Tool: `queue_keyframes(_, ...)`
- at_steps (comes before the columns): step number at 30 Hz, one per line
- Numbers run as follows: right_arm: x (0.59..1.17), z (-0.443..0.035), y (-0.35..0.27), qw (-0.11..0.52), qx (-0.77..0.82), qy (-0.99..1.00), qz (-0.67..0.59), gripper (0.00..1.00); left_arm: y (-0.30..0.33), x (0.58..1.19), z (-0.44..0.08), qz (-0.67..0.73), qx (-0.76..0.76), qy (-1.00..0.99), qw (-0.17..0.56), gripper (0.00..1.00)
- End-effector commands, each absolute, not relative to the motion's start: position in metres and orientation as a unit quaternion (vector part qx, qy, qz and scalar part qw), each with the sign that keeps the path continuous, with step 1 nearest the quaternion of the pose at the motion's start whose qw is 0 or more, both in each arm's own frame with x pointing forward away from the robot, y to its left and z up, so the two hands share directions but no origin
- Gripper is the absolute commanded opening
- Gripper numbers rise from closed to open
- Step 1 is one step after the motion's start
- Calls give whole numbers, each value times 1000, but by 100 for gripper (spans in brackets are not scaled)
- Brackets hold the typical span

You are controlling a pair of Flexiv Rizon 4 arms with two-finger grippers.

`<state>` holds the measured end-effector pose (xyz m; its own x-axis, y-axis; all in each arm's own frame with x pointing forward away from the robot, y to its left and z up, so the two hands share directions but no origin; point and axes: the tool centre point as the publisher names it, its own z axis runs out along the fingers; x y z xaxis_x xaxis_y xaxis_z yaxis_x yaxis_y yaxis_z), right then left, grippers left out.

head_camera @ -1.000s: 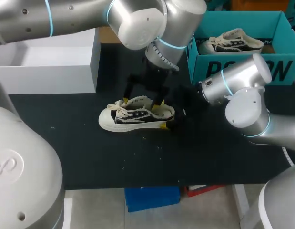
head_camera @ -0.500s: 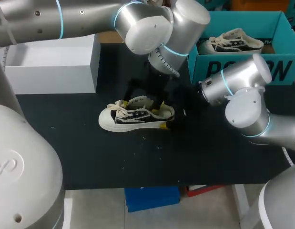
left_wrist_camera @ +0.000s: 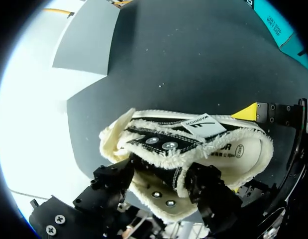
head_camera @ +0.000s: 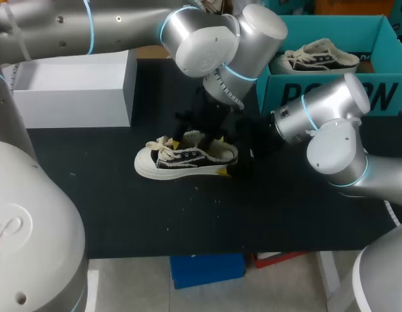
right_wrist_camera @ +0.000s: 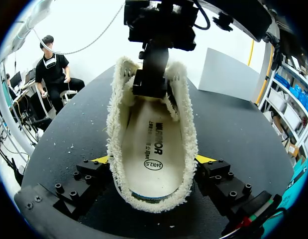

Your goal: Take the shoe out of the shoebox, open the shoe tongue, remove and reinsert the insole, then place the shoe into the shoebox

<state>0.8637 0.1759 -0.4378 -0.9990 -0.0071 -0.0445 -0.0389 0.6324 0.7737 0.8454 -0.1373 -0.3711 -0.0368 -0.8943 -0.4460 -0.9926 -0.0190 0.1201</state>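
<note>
- Head view: your shoe (head_camera: 186, 159) stands on its sole on the black counter (head_camera: 188, 214), out of the teal shoebox (head_camera: 330, 91). The shoebox sits at the far right with a second shoe (head_camera: 317, 57) inside, and a white box (head_camera: 71, 88) sits at the far left.
- Your left arm (head_camera: 207, 45) hangs over the shoe, with the left jaws down in its opening. Your right arm (head_camera: 330, 130) comes in low, with the right jaws astride the heel.
- Left wrist view: the left jaws are closed on the shoe (left_wrist_camera: 193, 144), pinching the upper by the lace eyelets from both sides. A yellow fingertip (left_wrist_camera: 247, 112) of the right jaws touches the heel end.
- Right wrist view: the right jaws grip the shoe (right_wrist_camera: 183, 134) at the heel, one finger (right_wrist_camera: 91, 172) pressed against each side. The insole (right_wrist_camera: 154, 149) lies flat inside the shoe. Ahead of them, the left jaws hold the upper near the tongue.
</note>
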Motion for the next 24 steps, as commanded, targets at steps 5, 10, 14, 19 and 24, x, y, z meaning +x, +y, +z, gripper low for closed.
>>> queue_keyframes(5,864,-439,178,19,-12,903,428,0,-137,847,-369,208,-681,695,104,0)
queue_keyframes(10,864,-439,178,19,-12,903,428,0,-138,849,-363,204,-684,695,88,0)
queue_keyframes(14,864,-439,178,19,-12,903,428,0,-137,851,-360,202,-688,694,63,0)
queue_keyframes(19,864,-439,178,19,-12,903,428,0,-134,853,-353,186,-691,696,60,0)
queue_keyframes(24,864,-439,178,19,-12,903,428,0,-128,854,-348,167,-697,695,63,0)
